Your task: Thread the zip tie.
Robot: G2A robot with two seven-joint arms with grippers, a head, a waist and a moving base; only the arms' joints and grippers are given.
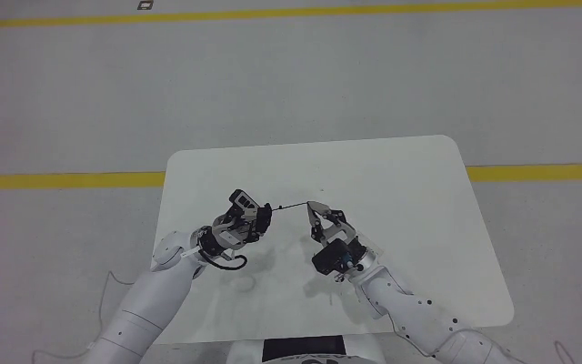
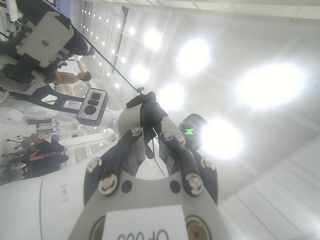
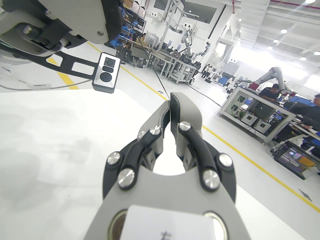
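Plainly, the right gripper (image 3: pixel 170 102) has its fingers pinched together on the thin black zip tie (image 3: pixel 155 72), right at the tips. The strap runs taut from there to the left gripper (image 2: pixel 147 101), whose dark pads are likewise closed on the tie's other end. A small nub, probably the head, sticks out just beyond them. Whether the tail has entered the head I cannot tell.

To my eye the step in hand is feeding or drawing the strap along its own line. For that, both grippers should be held level and aligned, and moved straight along the strap without twisting. A pinch this close to the tips could slip if pulled sideways.

Both grippers hang above the white table (image 1: pixel 409 182), near its middle, and the tie looks clear of the surface. Beyond lies a pale floor with yellow lines (image 1: pixel 91 179), then framed workbenches (image 3: pixel 252 111) and bright ceiling lights (image 2: pixel 270 86).
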